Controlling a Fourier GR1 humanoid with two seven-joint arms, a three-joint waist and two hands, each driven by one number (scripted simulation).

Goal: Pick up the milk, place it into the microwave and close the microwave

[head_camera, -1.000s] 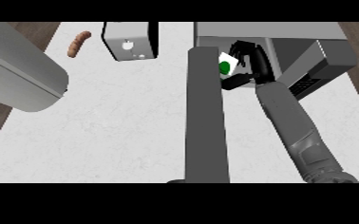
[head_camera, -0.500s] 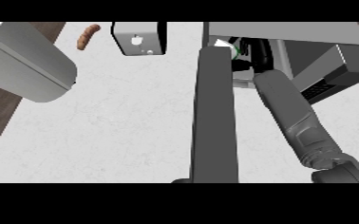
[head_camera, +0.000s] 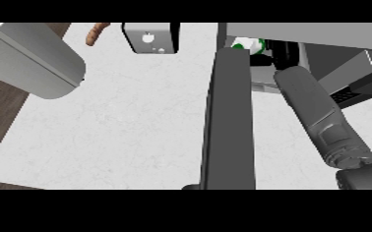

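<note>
The milk (head_camera: 245, 43), a white carton with green print, shows at the mouth of the grey microwave (head_camera: 291, 29) at the top right, mostly hidden by the microwave's top and its door. My right hand (head_camera: 280, 55) is black and curled round the carton from the right, with its grey forearm (head_camera: 314, 113) stretching up from the lower right. The microwave's open door (head_camera: 230, 123) is a dark slab running from the cavity down to the view's lower edge. Only my left forearm (head_camera: 36, 61) shows, at the upper left; its hand is out of view.
A grey box-shaped appliance (head_camera: 151, 38) stands at the back, left of the microwave, with a brown sausage (head_camera: 94, 33) to its left. The white counter (head_camera: 123, 128) spreads between the left forearm and the door. Its dark edge shows at the far left.
My right hand has carried the milk deeper into the microwave. The left forearm has only shifted up and right in the view, along with the whole scene.
</note>
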